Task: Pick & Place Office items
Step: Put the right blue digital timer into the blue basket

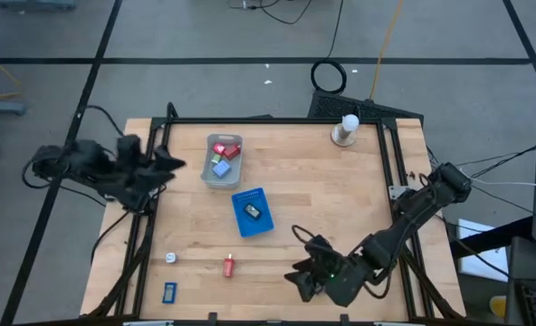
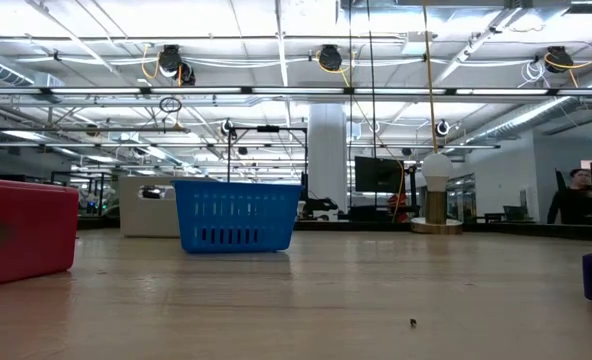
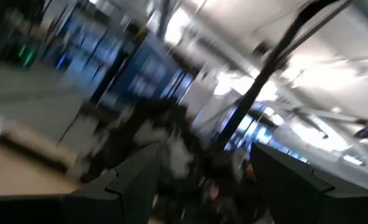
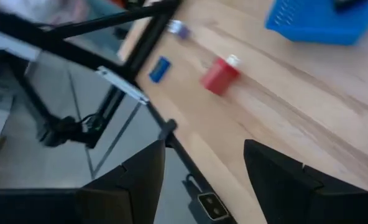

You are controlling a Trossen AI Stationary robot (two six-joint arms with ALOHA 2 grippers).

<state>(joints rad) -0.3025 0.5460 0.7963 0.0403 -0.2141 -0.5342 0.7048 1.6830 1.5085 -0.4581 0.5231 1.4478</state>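
On the wooden table (image 1: 340, 199), toward the back left, a grey tray (image 1: 206, 172) with several small pieces inside: red ones (image 1: 224, 148) at the far end, a pale blue one (image 1: 221, 168) just beside them. The other piece in it small and green.

Near the middle of the table, a blue basket (image 1: 246, 225), tilted a little to the table edges, with one dark piece (image 1: 253, 213) lying in it.

Toward the front left, three loose pieces, each apart from the others: a red piece (image 1: 228, 266) with a pale end, a tiny white piece (image 1: 171, 258) farther left, and a dark blue piece (image 1: 169, 292) close to the front edge. At the back right corner, upright, a white knob on a round base (image 1: 346, 129).

Right gripper (image 1: 300, 276) high over the front part of the table, to the right of the red piece and well apart from it. In the right wrist view, fingers (image 4: 134, 180) standing apart, moderately wide, with nothing between them; beyond them the same red piece, the dark blue one and the table's front edge.

Left gripper (image 1: 173, 163) at the left edge of the table, near the grey tray but not touching it. Left wrist view strongly blurred; fingers (image 3: 134, 183) still recognisable as spread, no piece visible between them.
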